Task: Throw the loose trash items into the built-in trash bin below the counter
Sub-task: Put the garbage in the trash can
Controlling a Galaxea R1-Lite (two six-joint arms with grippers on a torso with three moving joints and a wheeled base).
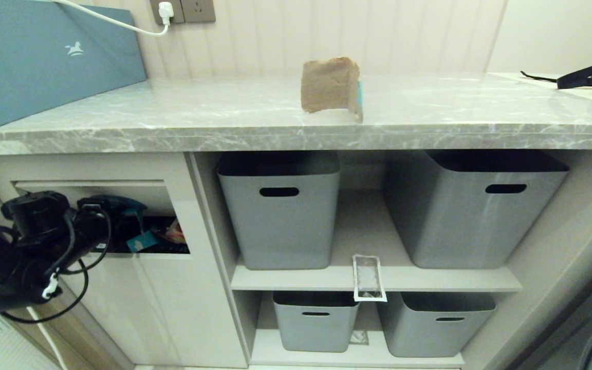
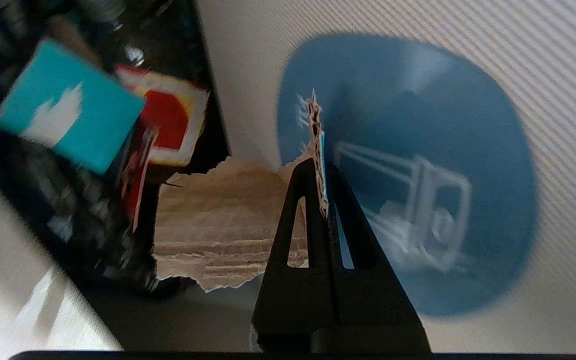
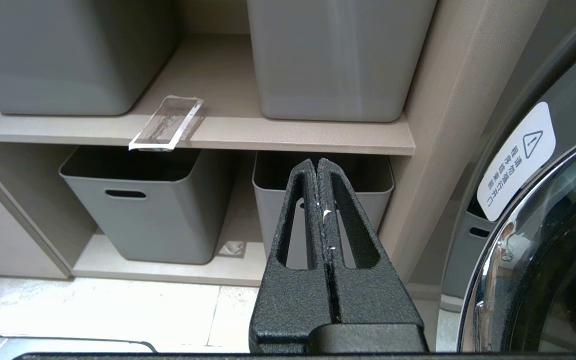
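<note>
1. The left gripper (image 2: 324, 200) is sitting nearest the lens in the left wrist view, its jaws pinching the torn edge of a brown cardboard piece (image 2: 213, 225) with a teal face. The head view is showing this arm at the bin (image 1: 121, 169) opening, with the flap (image 2: 248, 75) and its blue sticker (image 2: 418, 125) close beside the fingers.
2. Inside the dark opening, a teal scrap (image 2: 63, 117) and a red-and-yellow wrapper (image 2: 168, 122) are lying in the bin.
3. The right gripper (image 3: 322, 205) is hanging low before the shelves, jaws pressed together on something thin.
4. Remaining trash: a second cardboard piece (image 1: 331, 85) is standing on the counter (image 1: 172, 110) near the front edge; a clear white-edged wrapper (image 1: 368, 277) is overhanging the upper shelf (image 1: 429, 280) between two tubs (image 1: 280, 210); a small scrap (image 3: 231, 248) is lying on the lower shelf.
5. Handling judgement: the held cardboard is looking light and fairly stiff, ragged at the tear; an edge pinch is serving well, and it should drop freely on release.
6. The standing piece is likely taking a similar pinch at its top edge. The wrapper is appearing thin, limp and slippery; its overhanging end is offering the best hold.
</note>
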